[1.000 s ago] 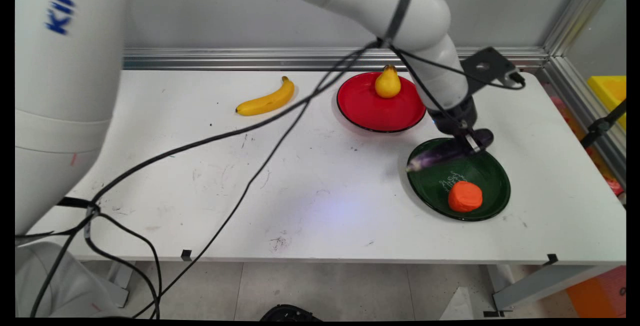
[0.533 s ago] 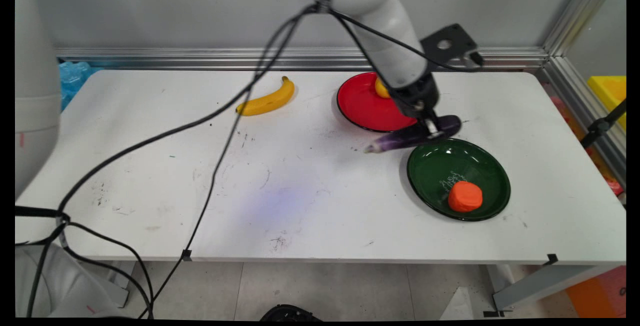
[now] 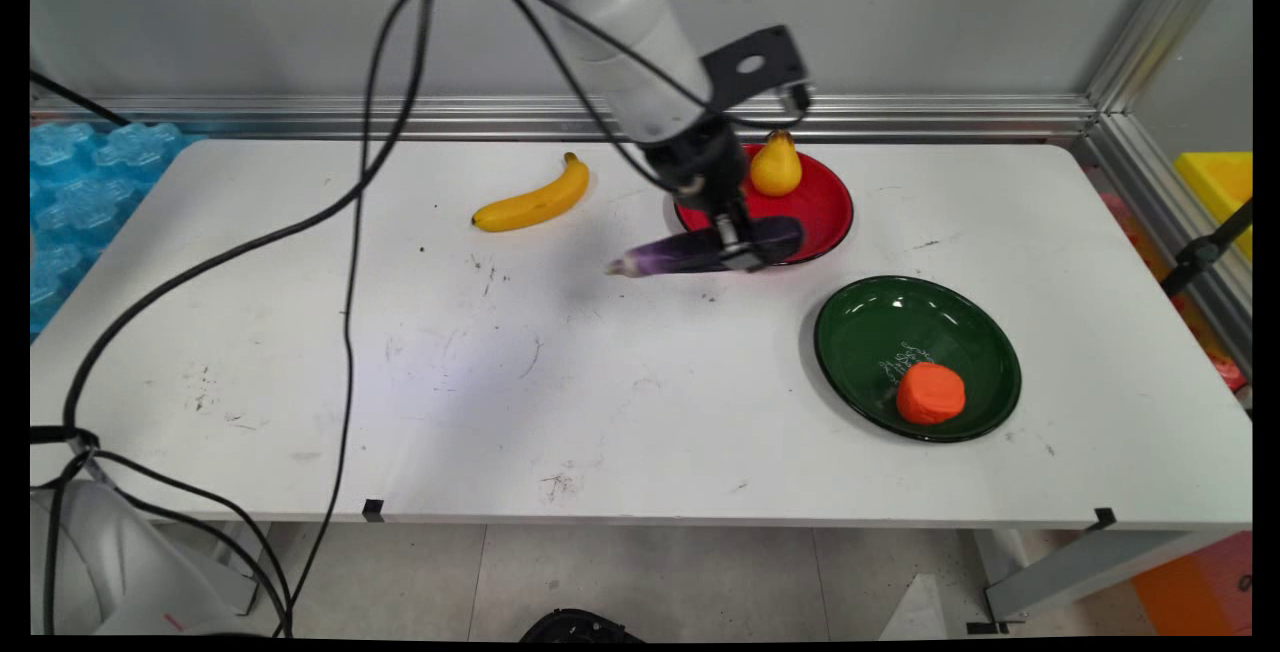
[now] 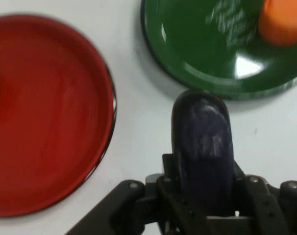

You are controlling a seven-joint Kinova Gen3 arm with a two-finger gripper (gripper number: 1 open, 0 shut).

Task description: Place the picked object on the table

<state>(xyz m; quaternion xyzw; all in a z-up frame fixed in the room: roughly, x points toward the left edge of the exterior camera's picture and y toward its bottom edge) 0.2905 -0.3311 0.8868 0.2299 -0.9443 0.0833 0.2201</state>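
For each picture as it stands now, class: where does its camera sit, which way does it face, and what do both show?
Main view: fixed above the table's near side, facing the back wall; shows arm, cables, gripper.
Hand view: on the hand, looking down along the gripper; shows linkage.
Shared: eggplant, red plate, green plate.
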